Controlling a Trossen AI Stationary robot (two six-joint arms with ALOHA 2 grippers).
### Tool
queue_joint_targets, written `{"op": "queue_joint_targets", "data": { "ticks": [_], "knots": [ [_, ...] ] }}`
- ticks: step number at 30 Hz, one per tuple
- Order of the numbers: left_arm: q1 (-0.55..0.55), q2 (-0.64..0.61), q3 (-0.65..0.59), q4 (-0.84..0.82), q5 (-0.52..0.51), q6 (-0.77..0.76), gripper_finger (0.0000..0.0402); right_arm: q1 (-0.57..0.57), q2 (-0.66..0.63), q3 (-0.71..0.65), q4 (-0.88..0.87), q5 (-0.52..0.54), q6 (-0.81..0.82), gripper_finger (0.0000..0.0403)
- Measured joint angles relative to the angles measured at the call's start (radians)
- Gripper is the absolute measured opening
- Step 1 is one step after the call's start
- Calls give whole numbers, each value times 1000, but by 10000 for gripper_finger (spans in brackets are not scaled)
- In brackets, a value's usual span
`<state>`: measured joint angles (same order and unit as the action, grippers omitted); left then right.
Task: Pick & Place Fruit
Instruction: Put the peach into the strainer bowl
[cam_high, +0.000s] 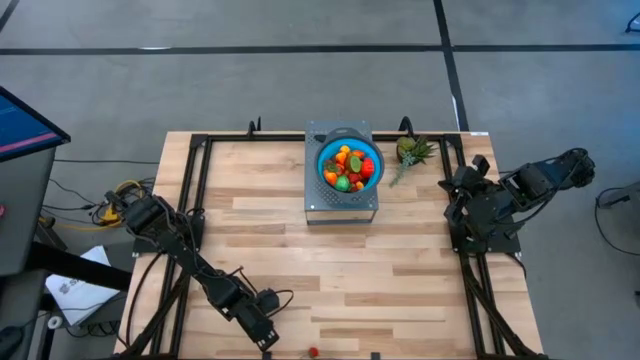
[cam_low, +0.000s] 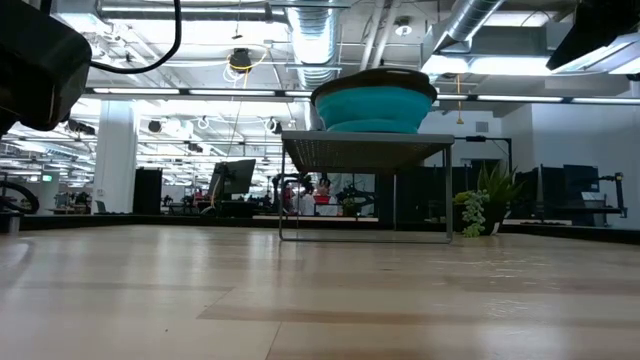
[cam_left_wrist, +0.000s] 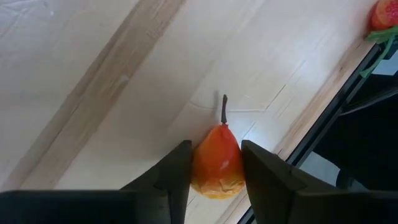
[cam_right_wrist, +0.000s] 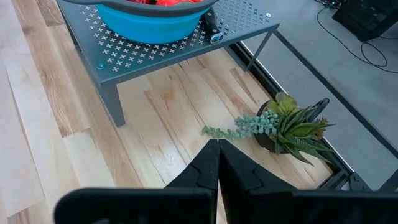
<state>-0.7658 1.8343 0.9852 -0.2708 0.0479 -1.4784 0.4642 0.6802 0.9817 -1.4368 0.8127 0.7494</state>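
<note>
Fingers of our left claw (cam_left_wrist: 214, 171) pinch a small orange pear-shaped fruit (cam_left_wrist: 216, 163) at its widest belly, stem pointing away, over the tabletop (cam_left_wrist: 124, 93) edge. We judge it light, stiff and glossy, so slippery. Our right claw (cam_right_wrist: 217, 163) waits pressed together, far from the blue bowl (cam_high: 349, 165) of fruits.

The wooden table (cam_high: 330, 265) carries a grey stand (cam_high: 341, 207), plant (cam_high: 411, 152) and strawberry (cam_high: 313, 352).

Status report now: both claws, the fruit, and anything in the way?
Left claw shut on orange pear at near table edge. Right claw shut, empty, parked right side by the plant. Blue bowl full of fruit on grey stand. Path clear.
</note>
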Motion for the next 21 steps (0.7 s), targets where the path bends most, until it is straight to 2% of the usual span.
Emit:
{"op": "queue_joint_targets", "data": {
  "ticks": [21],
  "knots": [
    [26,0,0,9,8,0,126,0,0,0,-6,-2,0,0]
  ]
}}
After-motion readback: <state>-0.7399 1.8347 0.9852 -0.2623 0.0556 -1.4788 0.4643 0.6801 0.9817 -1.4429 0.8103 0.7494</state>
